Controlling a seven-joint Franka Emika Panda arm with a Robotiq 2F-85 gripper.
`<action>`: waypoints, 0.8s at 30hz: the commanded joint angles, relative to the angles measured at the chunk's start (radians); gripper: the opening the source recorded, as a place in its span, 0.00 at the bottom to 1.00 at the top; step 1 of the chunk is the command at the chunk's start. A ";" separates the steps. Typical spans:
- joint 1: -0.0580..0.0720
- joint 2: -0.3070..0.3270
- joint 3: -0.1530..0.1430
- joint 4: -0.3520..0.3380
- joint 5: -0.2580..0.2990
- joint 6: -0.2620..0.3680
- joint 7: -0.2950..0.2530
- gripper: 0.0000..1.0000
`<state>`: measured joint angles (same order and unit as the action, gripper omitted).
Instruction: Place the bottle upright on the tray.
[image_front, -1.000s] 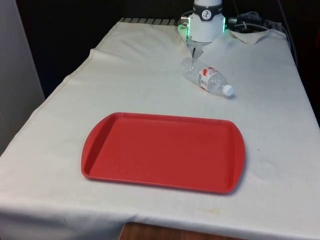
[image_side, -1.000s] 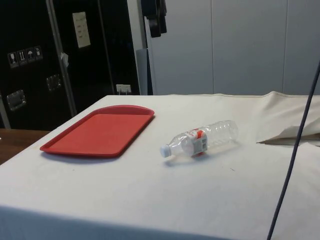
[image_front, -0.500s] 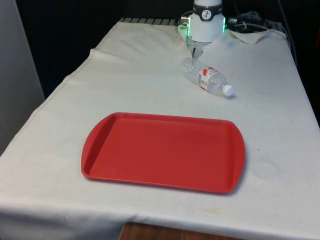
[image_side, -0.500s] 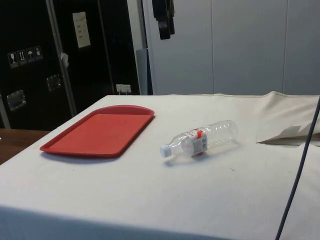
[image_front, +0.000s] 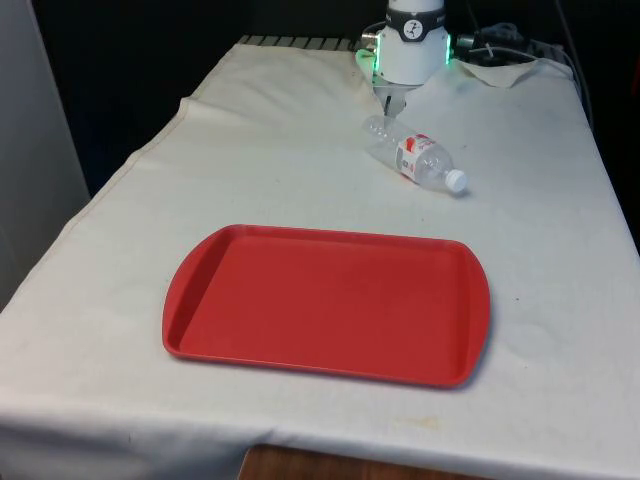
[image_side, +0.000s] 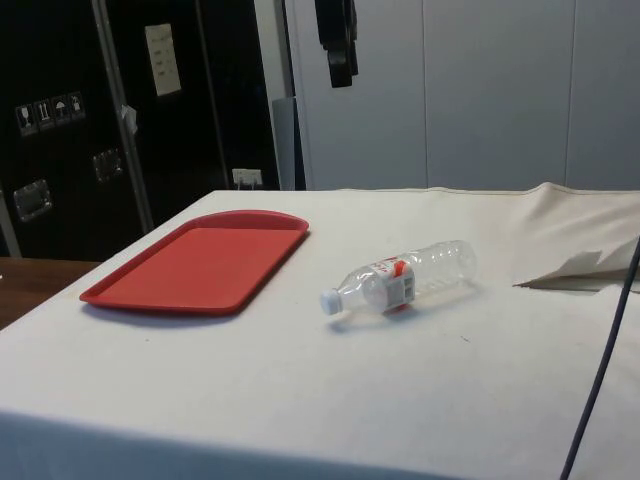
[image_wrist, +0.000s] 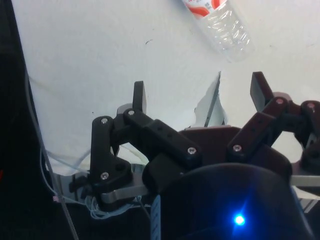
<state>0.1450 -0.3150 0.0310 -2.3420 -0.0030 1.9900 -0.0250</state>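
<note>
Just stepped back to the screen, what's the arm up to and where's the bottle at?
Nothing is held yet. The hand is open and high above the table, holding nothing. The bottle lies on its side on the white cloth, apart from the red tray, its white cap pointing to the front view's right. The tray has nothing on it.

White cloth (image_front: 250, 150) over table — dark cabinets (image_side: 100, 120) behind, grey cable (image_side: 600, 370) at side.
</note>
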 joint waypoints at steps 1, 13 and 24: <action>0.000 0.005 0.007 -0.003 -0.011 0.009 0.011 1.00; 0.000 0.037 0.024 -0.001 -0.013 0.000 -0.002 1.00; 0.001 0.080 0.053 -0.003 -0.033 0.007 0.000 1.00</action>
<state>0.1450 -0.2390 0.0820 -2.3440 -0.0270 1.9900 -0.0310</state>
